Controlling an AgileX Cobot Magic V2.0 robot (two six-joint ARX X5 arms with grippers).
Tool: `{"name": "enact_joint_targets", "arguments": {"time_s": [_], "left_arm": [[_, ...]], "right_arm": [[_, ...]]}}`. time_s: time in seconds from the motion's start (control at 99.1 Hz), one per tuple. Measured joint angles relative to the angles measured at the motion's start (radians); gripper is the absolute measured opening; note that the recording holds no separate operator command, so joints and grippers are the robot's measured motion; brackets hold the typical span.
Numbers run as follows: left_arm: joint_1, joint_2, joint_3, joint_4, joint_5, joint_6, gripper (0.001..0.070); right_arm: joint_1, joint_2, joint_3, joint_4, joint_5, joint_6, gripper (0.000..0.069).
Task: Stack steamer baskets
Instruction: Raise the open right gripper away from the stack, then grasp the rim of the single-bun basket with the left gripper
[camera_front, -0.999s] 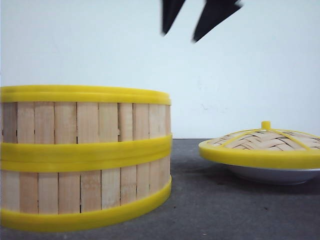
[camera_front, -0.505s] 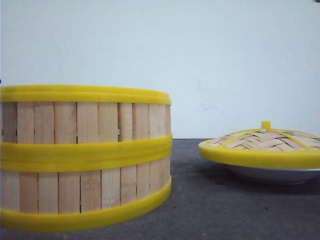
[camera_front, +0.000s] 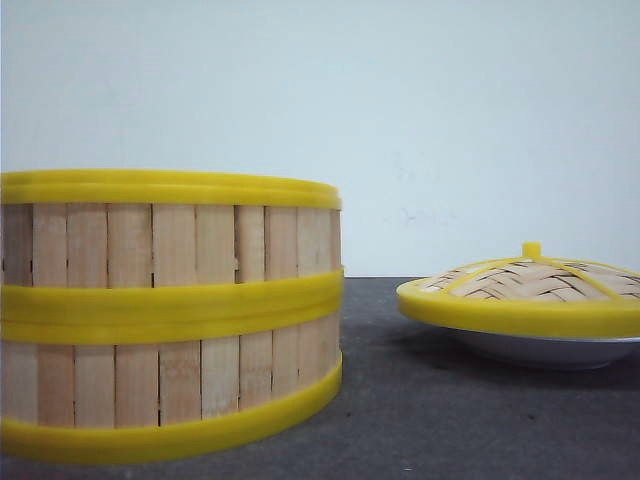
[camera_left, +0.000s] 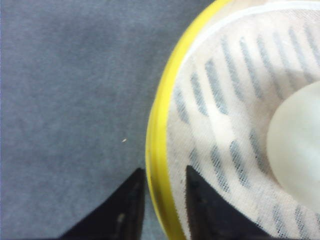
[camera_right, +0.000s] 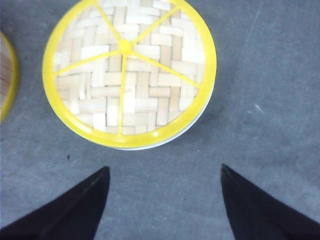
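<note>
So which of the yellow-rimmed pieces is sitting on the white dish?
The domed woven lid on the right, the one with a knob. The upper steamer basket rests on the lower steamer basket, which stands on the table.

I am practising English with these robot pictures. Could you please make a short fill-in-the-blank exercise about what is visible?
1. In the front view, ___ steamer baskets stand stacked.
2. The woven lid rests on a white ___.
3. The right gripper is wide ___.
4. The left gripper has one finger on each side of the top basket's yellow ___.

Missing words: two; dish; open; rim
</note>
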Motion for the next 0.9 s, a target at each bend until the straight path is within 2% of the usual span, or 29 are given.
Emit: {"name": "enact_joint_targets", "arguments": {"time_s": [0.111,0.313,0.484,0.706,0.898], "left_arm": [[0.003,0.011,0.008,0.01,-0.006,-0.011,0.0039],[0.003,0.016,0.014,0.018,-0.007,-0.01,0.0026],[0.003,0.026,0.088,-0.073,-0.004,-0.006,0.0025],[0.003,0.026,0.254,-0.187,0.007,0.001,0.0025],[0.003,0.0,0.356,-0.27,0.062,0.0,0.0025]], "right_arm": [[0.0,-0.018,0.0,0.0,0.0,0.0,0.0433],[0.0,-0.022,0.0,-0.016,-0.001,0.0,0.0433],[0.0,-0.022,0.0,-0.016,-0.03,0.001,0.0433],[0.0,-0.022,0.0,-0.016,-0.035,0.001,0.0433],[0.0,-0.022,0.0,-0.013,-0.035,0.0,0.0433]]}}
